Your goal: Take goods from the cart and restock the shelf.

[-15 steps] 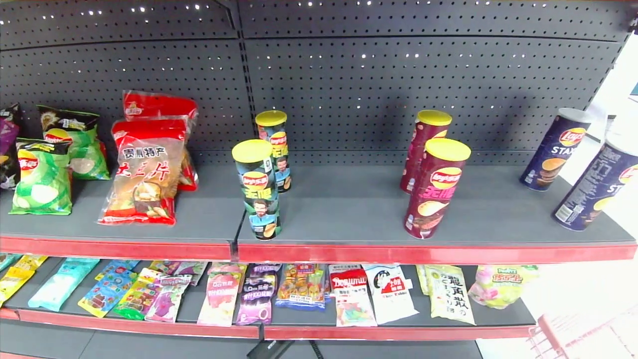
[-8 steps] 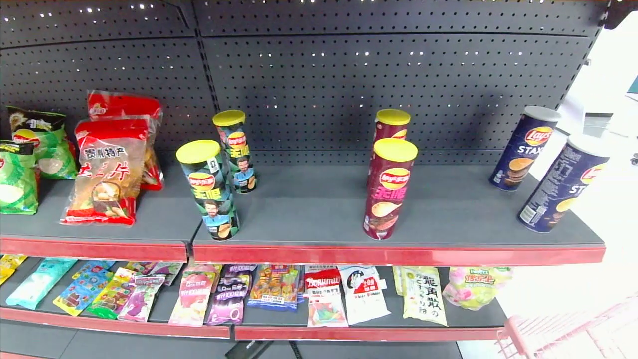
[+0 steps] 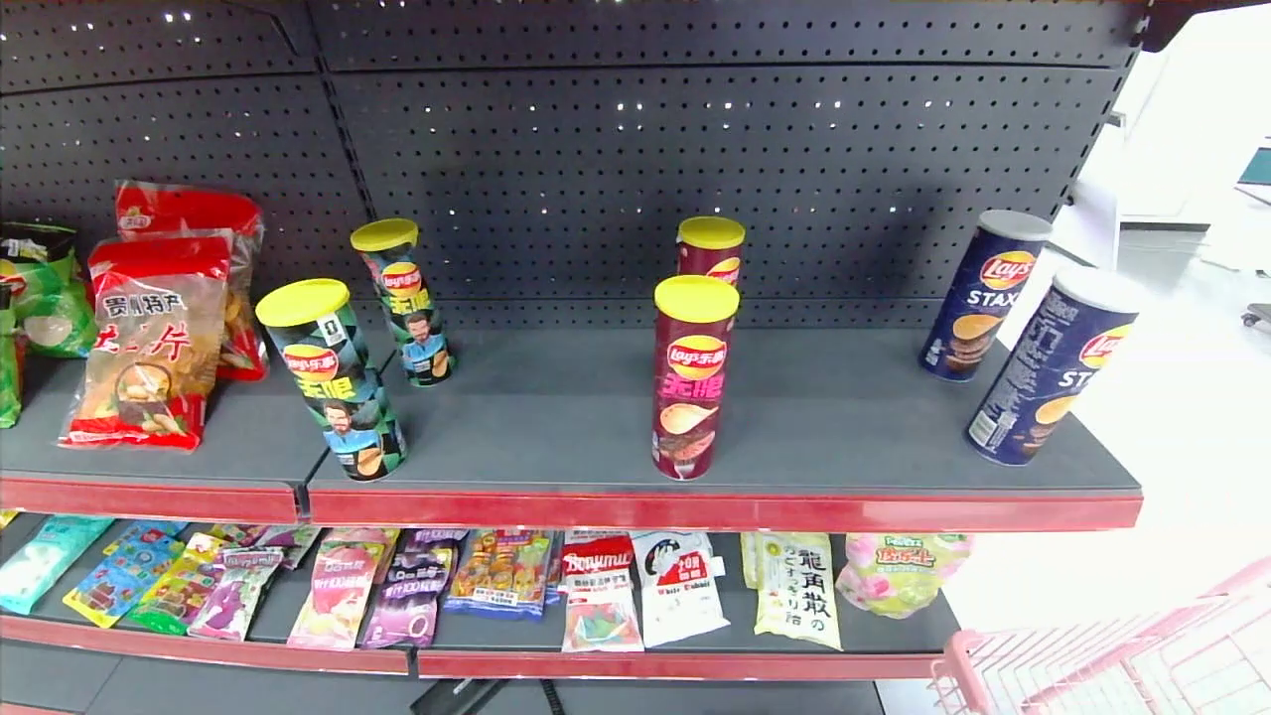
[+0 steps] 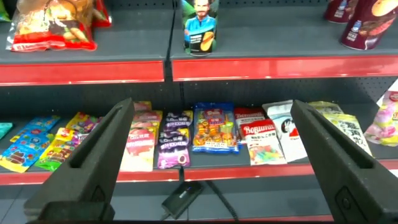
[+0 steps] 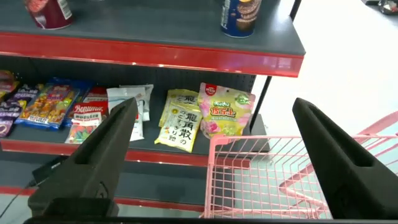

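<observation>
— What is in front of you?

— The shelf (image 3: 556,417): dark pegboard back and red-edged boards, running from nine o'clock across to three.

— And the cart?

— I see the pink wire cart (image 3: 968,655) low at five o'clock, just beside the shelf's end. I can't tell what it holds.

— Grippers?

— My left gripper (image 4: 211,109) has its fingers spread wide with nothing between them, facing the lower board. My right gripper (image 5: 214,104) is equally spread and empty, facing the cart.

— Stock?

— On the upper board I see red bags (image 3: 144,343) far out at nine o'clock and green cans (image 3: 333,382) nearer in. There are maroon cans (image 3: 692,377) mid-board and blue cans (image 3: 1053,367) at three. Flat packets (image 3: 596,586) line the lower board at six.
</observation>
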